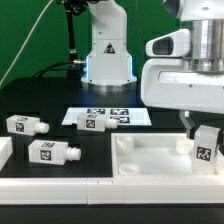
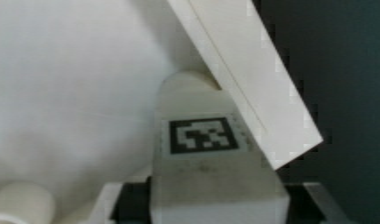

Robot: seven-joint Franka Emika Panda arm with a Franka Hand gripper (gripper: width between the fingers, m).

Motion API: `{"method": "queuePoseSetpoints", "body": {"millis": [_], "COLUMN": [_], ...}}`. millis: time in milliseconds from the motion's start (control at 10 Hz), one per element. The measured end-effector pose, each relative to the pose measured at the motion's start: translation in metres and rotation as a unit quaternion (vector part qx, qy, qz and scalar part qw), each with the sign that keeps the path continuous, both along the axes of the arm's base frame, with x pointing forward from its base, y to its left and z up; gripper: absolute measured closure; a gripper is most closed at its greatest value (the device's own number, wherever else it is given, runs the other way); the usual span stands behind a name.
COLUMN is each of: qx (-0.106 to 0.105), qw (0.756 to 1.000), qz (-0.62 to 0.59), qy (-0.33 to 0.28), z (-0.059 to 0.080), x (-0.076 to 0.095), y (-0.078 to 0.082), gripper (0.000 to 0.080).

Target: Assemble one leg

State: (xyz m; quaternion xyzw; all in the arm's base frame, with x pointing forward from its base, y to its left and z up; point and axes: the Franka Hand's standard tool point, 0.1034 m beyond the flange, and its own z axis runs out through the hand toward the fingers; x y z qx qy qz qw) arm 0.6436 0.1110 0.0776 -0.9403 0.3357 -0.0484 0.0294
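**Holding a leg over the tray's right corner**

Gripping a leg (image 1: 206,148), the gripper (image 1: 205,132) hangs at the exterior view's right, over the right end of the white tray (image 1: 150,160). The leg stands upright between the fingers, its tagged blocky face turned toward the camera, its lower end at or just above the tray's raised rim; whether it touches the tray cannot be told. In the wrist view the leg (image 2: 205,135) shows its square tag, clamped between the fingers (image 2: 134,198) that close on its sides, with the tray's rim (image 2: 258,80) running slantwise just beside it and the tray's pale floor spreading behind. A round socket (image 2: 18,200) of the tray sits near the leg's base in that view.

Three more legs lie on the black table (image 1: 40,160). One (image 1: 54,153) rests near the tray's left edge, tag up, stub pointing to the exterior view's right. Another (image 1: 26,125) lies farther back and to the left. A third (image 1: 93,122) lies at the left end of the marker board (image 1: 125,117), which sits flat beyond the tray. Behind the board stands the arm's white base (image 1: 108,50). A white block (image 1: 5,152) shows at the left edge, cut off by the frame.
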Motion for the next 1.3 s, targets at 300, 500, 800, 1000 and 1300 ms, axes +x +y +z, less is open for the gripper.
{"method": "queuePoseSetpoints", "body": {"millis": [300, 500, 800, 1000, 1300], "qx": [0.017, 0.039, 0.078, 0.075, 0.071], "qw": [0.981, 0.925, 0.834, 0.812, 0.816], "qz": [-0.191, -0.375, -0.543, -0.576, -0.571], "qy": [0.029, 0.042, 0.059, 0.060, 0.058], "z": [0.0042, -0.0017, -0.0012, -0.0012, -0.0022], "x": [-0.0014, -0.0017, -0.0005, -0.0012, -0.0020], "y": [-0.0022, 0.0016, -0.0010, -0.0011, -0.0005], "gripper": [0.0509, 0.0510, 0.0509, 0.0509, 0.0428]}}
